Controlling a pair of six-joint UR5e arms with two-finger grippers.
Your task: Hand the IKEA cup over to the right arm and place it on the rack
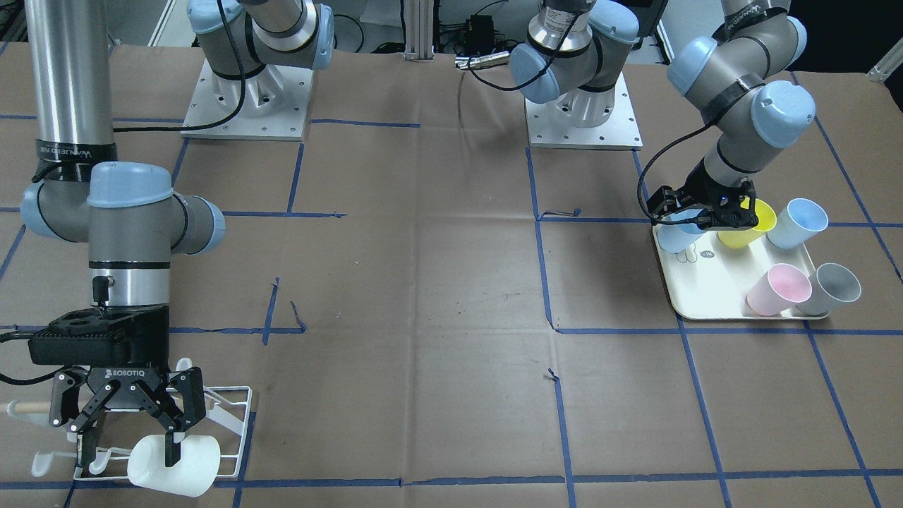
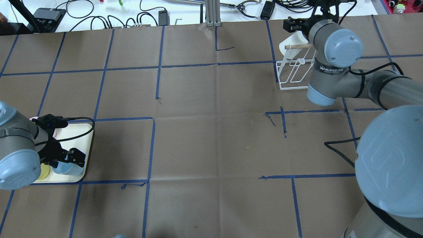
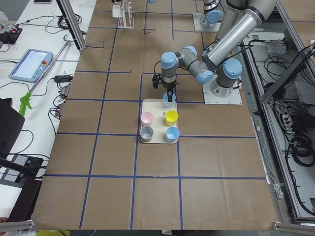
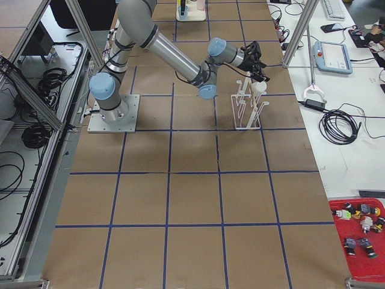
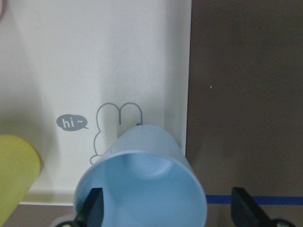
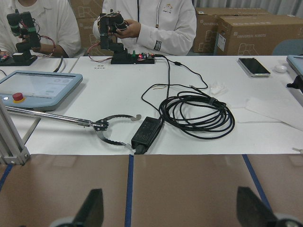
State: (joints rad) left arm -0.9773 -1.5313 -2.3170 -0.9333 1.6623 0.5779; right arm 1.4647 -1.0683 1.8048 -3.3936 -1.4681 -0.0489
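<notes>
The white IKEA cup (image 1: 176,462) lies on its side on the white wire rack (image 1: 233,416) with the wooden dowel (image 1: 28,407). My right gripper (image 1: 127,451) stands open over the rack, one finger (image 1: 171,448) at the cup. Nothing sits between its fingers in the right wrist view (image 6: 170,208). My left gripper (image 1: 695,219) is open over the cream tray (image 1: 705,289), straddling the wall of a pale blue cup (image 5: 142,184). One finger (image 5: 94,205) is inside the rim, the other (image 5: 246,208) well outside.
On the tray also stand a yellow cup (image 1: 748,226), a second pale blue cup (image 1: 797,222), a pink cup (image 1: 776,289) and a grey cup (image 1: 832,289). The rack (image 2: 294,76) is at the table's far right edge. Cables and operators lie beyond it.
</notes>
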